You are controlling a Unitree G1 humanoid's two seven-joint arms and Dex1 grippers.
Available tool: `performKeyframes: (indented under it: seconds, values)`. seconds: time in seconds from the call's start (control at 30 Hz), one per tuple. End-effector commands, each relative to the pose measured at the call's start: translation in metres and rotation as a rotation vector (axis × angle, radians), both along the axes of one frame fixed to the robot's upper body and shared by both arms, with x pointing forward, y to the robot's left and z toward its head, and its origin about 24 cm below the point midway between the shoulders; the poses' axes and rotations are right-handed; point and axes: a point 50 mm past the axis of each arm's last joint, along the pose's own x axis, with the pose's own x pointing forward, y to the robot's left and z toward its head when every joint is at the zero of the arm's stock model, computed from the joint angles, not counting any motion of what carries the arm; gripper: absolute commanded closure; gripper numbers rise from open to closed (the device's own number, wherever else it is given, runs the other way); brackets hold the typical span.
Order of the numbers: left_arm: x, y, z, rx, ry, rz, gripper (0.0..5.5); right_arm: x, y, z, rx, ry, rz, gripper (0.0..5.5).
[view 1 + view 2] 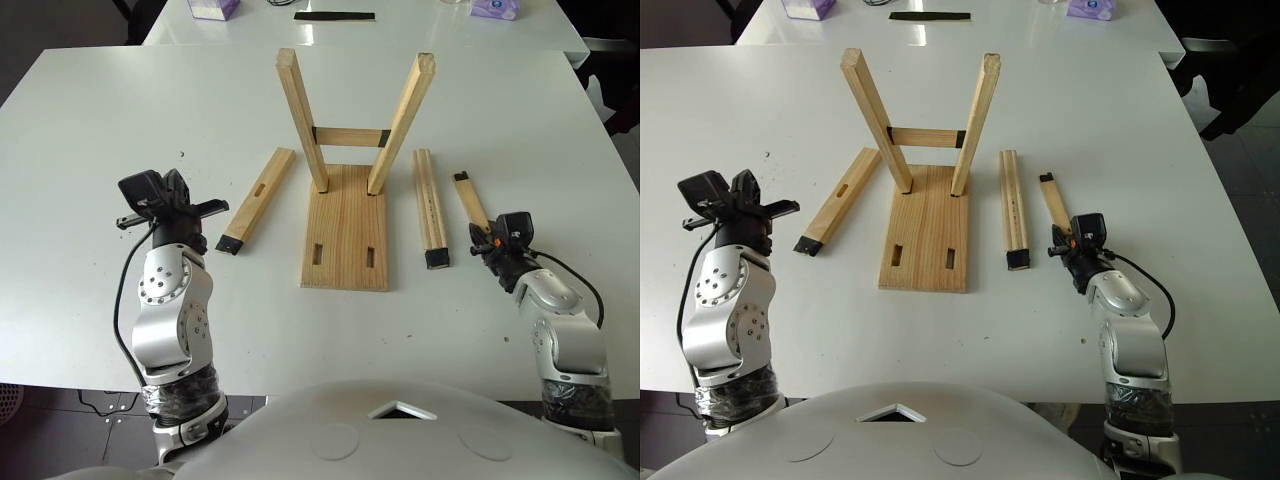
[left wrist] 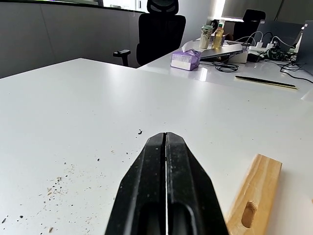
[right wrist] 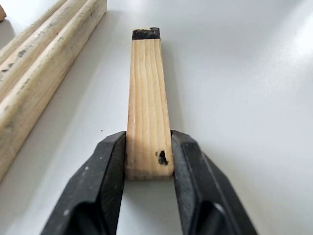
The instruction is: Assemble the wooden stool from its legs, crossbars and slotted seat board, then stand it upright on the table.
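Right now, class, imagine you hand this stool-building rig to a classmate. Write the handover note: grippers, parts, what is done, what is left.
Left gripper: shut, empty, near the left loose leg.
Right gripper: shut on the near end of the loose crossbar, which lies on the table.
Seat board: lying flat, right loose leg beside it.
Done: two standing legs in the far slots, joined by the fitted crossbar.
Left: near slots empty; fit both loose legs and the crossbar, then stand the stool upright.

Four legs are showing — left upright leg (image 1: 301,120), right upright leg (image 1: 402,122), left flat leg (image 1: 259,199), right flat leg (image 1: 431,207). Two crossbars — fitted crossbar (image 1: 349,137), loose crossbar (image 1: 471,201). One seat board (image 1: 345,235) is lying there.
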Motion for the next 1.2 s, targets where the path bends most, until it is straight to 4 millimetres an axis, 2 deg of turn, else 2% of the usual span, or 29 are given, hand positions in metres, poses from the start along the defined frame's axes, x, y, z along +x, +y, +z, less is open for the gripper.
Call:
performKeyframes:
  seconds: [0.03,0.27,0.37,0.47,0.53,0.6,0.77,0.9,1.0,1.1,1.2]
  values:
    - [-0.002,-0.005,0.000,-0.013,-0.014,-0.035,5.50,0.000,-0.007,-0.005,-0.007,0.026,-0.019,4.20]
    - [-0.016,-0.014,0.005,-0.135,-0.113,-0.042,5.50,0.024,-0.015,0.023,0.053,-0.050,0.069,4.20]
    - [-0.029,-0.017,0.001,-0.166,-0.114,-0.006,5.50,0.029,-0.013,0.040,0.102,-0.032,0.216,4.20]
    - [-0.036,-0.018,-0.002,-0.173,-0.111,0.026,5.50,0.026,-0.013,0.046,0.113,0.031,0.361,4.20]
    - [-0.035,-0.016,-0.002,-0.185,-0.127,0.040,5.50,0.022,-0.013,0.044,0.101,0.062,0.424,4.20]
    - [-0.029,-0.013,0.002,-0.177,-0.149,0.030,5.50,0.020,-0.014,0.042,0.109,0.060,0.410,4.20]
    - [-0.011,0.000,0.018,-0.196,-0.226,0.000,5.50,0.035,-0.012,0.049,0.254,-0.026,0.315,4.20]
    - [0.003,0.004,0.042,-0.299,-0.318,-0.173,5.50,0.068,-0.018,0.076,0.558,-0.168,0.163,4.20]
    - [0.015,0.006,0.066,-0.359,-0.387,-0.316,5.50,0.080,-0.023,0.108,0.791,-0.331,0.130,4.20]
    - [0.028,0.008,0.092,-0.402,-0.430,-0.453,5.50,0.075,-0.013,0.145,0.963,-0.511,0.196,4.20]
    - [0.042,0.005,0.118,-0.440,-0.448,-0.637,5.50,0.054,0.011,0.176,1.060,-0.639,0.343,4.20]
